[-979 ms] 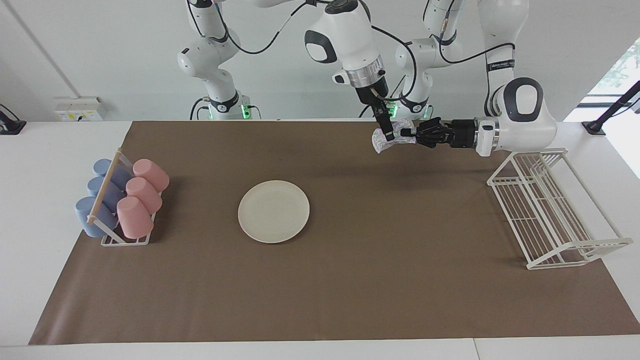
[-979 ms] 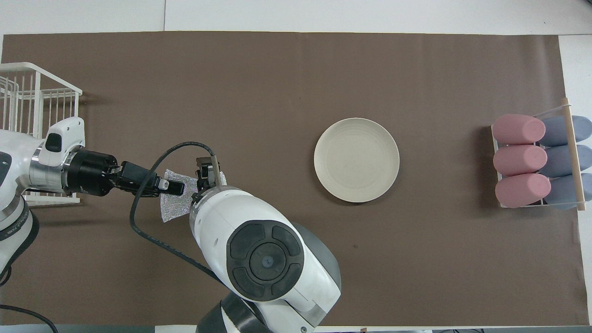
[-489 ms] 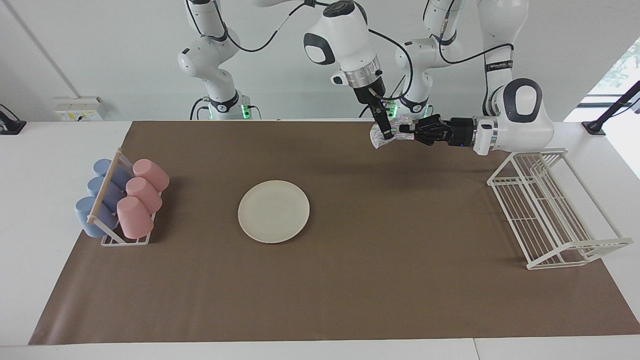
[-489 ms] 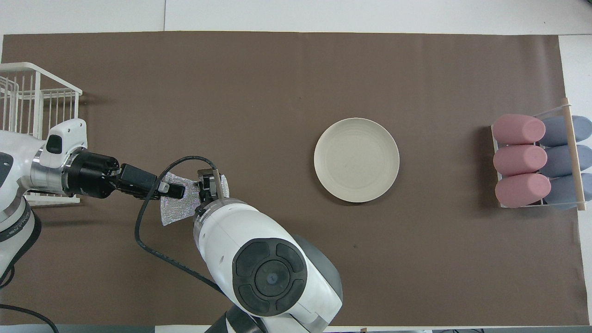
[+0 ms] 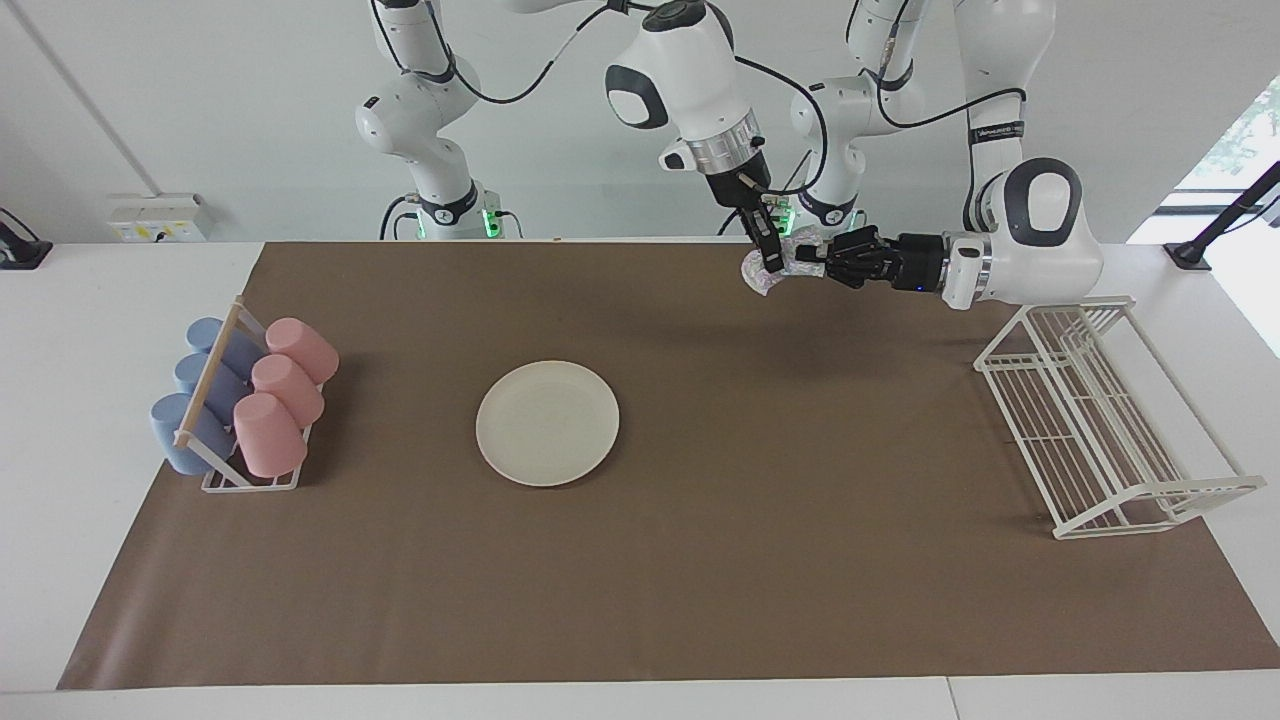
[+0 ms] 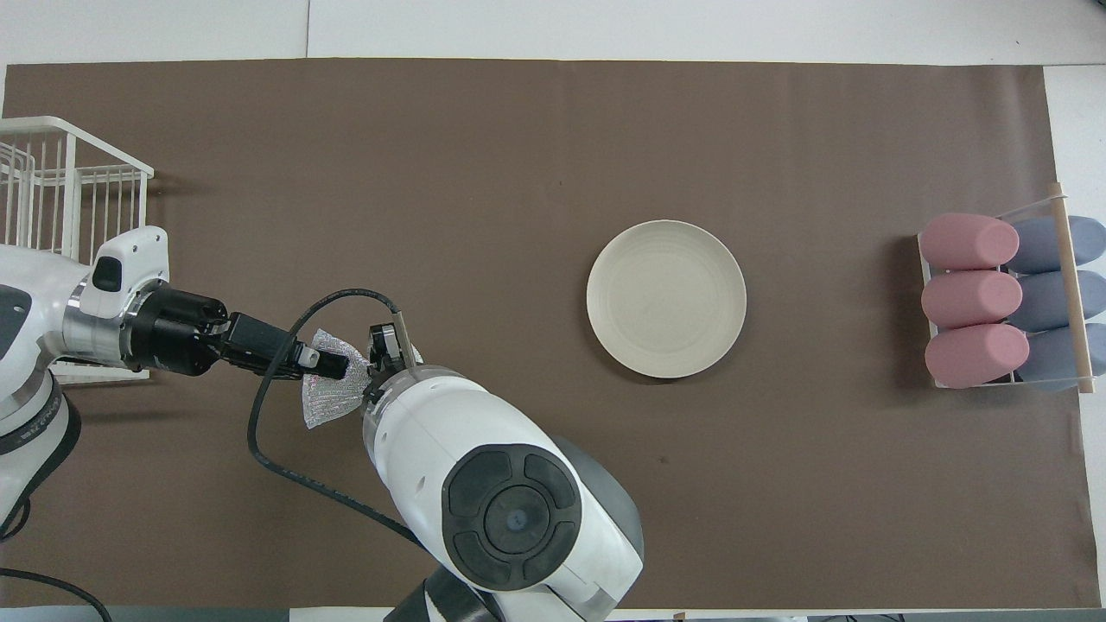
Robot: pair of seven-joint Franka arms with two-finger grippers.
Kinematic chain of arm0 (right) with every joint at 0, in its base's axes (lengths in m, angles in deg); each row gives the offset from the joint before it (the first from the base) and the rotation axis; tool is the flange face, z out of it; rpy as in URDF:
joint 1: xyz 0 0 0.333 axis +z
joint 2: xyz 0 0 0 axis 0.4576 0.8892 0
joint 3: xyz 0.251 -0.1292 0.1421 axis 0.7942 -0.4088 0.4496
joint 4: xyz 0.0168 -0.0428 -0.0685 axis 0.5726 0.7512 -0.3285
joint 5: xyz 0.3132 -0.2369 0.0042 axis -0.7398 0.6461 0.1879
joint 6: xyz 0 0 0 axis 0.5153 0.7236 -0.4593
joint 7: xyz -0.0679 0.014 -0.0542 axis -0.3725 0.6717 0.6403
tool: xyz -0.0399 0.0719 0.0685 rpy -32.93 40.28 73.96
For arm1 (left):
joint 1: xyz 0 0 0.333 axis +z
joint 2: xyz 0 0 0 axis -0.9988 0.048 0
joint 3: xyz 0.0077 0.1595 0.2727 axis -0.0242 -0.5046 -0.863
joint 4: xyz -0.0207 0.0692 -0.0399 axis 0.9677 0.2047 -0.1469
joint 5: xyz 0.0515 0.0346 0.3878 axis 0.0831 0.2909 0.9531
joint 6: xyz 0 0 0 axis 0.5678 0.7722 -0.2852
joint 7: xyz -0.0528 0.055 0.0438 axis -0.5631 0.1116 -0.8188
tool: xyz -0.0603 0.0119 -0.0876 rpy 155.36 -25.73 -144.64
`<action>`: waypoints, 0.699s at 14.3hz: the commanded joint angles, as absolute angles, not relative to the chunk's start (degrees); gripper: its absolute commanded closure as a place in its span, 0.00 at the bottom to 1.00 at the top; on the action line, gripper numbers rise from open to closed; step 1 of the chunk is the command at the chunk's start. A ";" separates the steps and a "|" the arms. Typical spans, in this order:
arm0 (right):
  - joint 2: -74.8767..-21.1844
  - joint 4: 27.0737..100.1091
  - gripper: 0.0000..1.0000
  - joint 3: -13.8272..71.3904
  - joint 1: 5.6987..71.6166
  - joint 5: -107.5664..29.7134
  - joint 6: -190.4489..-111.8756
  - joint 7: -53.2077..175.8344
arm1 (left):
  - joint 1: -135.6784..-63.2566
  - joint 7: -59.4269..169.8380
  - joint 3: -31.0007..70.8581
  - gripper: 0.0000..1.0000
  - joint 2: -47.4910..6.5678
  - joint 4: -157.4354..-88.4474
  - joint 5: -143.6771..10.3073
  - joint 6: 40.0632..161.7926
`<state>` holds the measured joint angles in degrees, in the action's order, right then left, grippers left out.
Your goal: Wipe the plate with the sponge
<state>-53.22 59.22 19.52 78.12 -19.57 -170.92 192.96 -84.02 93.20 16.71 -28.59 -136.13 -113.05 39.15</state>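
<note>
Silvery, glittery sponge [image 5: 762,276] [image 6: 330,399] is up in the air, pinched in the left end effector, over the brown mat [image 5: 700,560] near the table edge closest to the robots, toward the left arm's end. Left end effector [image 5: 808,267] [image 6: 339,364] reaches in level from the left arm's end and is clenched on one side of the sponge. Right end effector [image 5: 772,262] [image 6: 386,347] comes down at a slant from above and is closing on the sponge too. Sponge hangs crumpled between them, lower corner drooping free. Cream-white plate [image 5: 547,423] [image 6: 666,299] lies flat on the mat about mid-table, well apart from the sponge, nothing touching it. White wire rack [image 5: 1100,420] [image 6: 52,199] stands at the left arm's end of the table. Cup holder [image 5: 225,470] sits at the right arm's end, with three pink cups [image 5: 282,395] [image 6: 972,298] and three blue cups [image 5: 195,395] [image 6: 1058,298] lying on their sides in it.
</note>
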 commanded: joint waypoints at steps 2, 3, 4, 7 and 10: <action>-54.67 61.26 1.00 19.74 77.95 -19.85 -170.59 191.48 | -84.53 94.47 16.02 0.00 -29.56 -136.79 -113.62 38.22; -54.67 61.26 1.00 19.74 78.03 -19.76 -170.32 191.39 | -84.53 94.47 16.02 0.00 -29.56 -136.79 -113.62 38.04; -54.76 61.44 1.00 19.65 78.03 -19.50 -169.63 191.39 | -84.44 94.47 16.02 0.00 -29.56 -136.79 -113.62 38.04; -55.37 61.44 1.00 19.56 77.16 -12.93 -164.01 188.25 | -84.44 94.55 15.93 0.00 -29.56 -136.79 -113.53 38.22; -56.07 63.19 1.00 19.47 70.76 -12.47 -160.75 176.68 | -84.44 94.82 15.93 0.00 -29.47 -136.70 -111.61 38.74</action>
